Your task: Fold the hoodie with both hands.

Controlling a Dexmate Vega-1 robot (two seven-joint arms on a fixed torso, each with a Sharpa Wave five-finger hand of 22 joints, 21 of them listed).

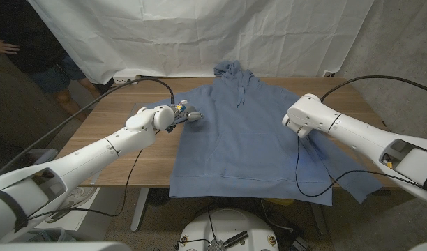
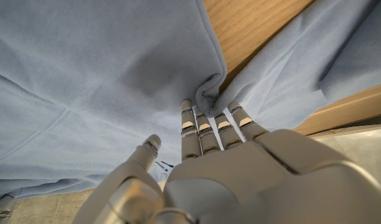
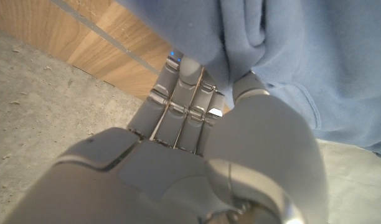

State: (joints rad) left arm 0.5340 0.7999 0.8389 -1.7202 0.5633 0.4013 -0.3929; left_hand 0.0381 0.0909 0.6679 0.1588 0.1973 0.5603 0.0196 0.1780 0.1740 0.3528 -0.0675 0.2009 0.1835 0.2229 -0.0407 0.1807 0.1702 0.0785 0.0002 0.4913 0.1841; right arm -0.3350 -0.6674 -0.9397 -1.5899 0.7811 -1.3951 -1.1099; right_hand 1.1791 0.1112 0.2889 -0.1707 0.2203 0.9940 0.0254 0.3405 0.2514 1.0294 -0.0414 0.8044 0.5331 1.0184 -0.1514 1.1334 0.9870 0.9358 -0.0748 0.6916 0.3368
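We see the blue hoodie (image 1: 245, 139) spread on the wooden table (image 1: 116, 139) btwn both hands. Left hand (image 2: 203, 155) touches a sleeve-fold, hold unclear; right hand (image 3: 197, 124) pinches cloth (firmly, we judge). Lift both sides evenly, w/o bunching.

1. hoodie (image 1: 248, 143): soft matt blue cloth, fleecy, lightly creased.
2. table (image 1: 112, 136): smooth wood, pale grain, low sheen.
3. left hand (image 2: 197, 168), right hand (image 3: 197, 134): smooth grey plastic-looking shells, satin finish.
4. backdrop (image 1: 199, 35) at 12 o'clock: wrinkled white matt cloth.
5. floor (image 3: 35, 93): rough matt grey.
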